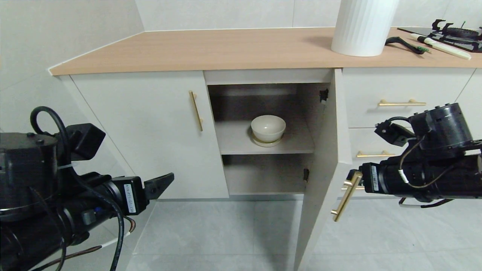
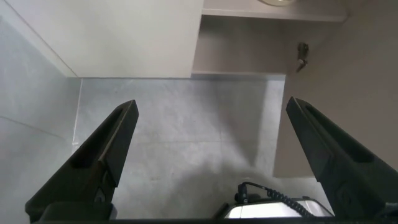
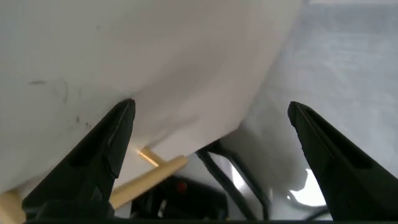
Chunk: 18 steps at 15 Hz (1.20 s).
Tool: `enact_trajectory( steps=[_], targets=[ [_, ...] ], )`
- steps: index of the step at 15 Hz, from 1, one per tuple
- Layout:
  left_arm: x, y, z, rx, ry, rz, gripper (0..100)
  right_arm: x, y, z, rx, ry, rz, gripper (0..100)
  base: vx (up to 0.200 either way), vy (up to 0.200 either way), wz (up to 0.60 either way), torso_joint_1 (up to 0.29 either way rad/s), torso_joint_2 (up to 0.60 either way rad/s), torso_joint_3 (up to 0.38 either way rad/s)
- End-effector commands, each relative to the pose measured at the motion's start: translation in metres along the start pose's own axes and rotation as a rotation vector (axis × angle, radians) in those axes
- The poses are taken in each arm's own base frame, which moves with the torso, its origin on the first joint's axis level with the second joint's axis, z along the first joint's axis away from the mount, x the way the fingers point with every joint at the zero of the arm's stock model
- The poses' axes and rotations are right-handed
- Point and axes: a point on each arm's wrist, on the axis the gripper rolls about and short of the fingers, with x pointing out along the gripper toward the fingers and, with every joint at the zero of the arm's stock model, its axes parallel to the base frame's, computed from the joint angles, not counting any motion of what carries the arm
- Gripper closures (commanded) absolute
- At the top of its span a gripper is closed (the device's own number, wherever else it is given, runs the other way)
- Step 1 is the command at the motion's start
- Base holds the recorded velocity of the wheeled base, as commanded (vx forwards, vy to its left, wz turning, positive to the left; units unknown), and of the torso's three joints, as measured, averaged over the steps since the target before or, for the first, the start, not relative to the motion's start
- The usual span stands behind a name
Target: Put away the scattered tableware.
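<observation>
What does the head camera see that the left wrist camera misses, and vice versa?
Head camera: the bowl on the cabinet shelf, plus the countertop with a white ribbed container. Left wrist camera: a look from behind the left end effector, showing the wide gap between its fingers. Shared: the cabinet's lower compartment, its door hinge and the grey floor.

Bright, even light falls throughout, leaving the open cabinet (image 1: 260, 103) shaded inside.
</observation>
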Motion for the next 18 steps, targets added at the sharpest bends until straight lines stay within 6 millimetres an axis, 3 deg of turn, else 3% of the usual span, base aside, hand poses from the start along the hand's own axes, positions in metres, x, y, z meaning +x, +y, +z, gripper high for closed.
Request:
enact_trajectory(
  steps=[1, 7, 12, 18],
  targets=[
    [-0.003, 0.001, 0.000, -0.002, -0.006, -0.002, 0, 0.033, -0.001, -0.010, 0.002, 0.058, -0.006, 0, 0.000, 0.000, 0.00, 0.000, 0.00, 0.000],
    [0.002, -0.002, -0.005, 0.014, 0.025, -0.007, 0, 0.062, 0.009, -0.007, 0.162, -0.045, 0.073, 0, 0.000, 0.000, 0.00, 0.000, 0.00, 0.000],
    [0.002, -0.002, -0.007, 0.020, 0.033, -0.005, 0, 0.074, 0.010, -0.010, 0.166, -0.066, 0.086, 0, 0.000, 0.000, 0.00, 0.000, 0.00, 0.000],
    [0.004, -0.002, -0.008, 0.024, 0.040, -0.003, 0, 0.100, 0.023, -0.015, 0.273, -0.105, 0.158, 0, 0.200, 0.000, 0.00, 0.003, 0.00, 0.002]
  ],
)
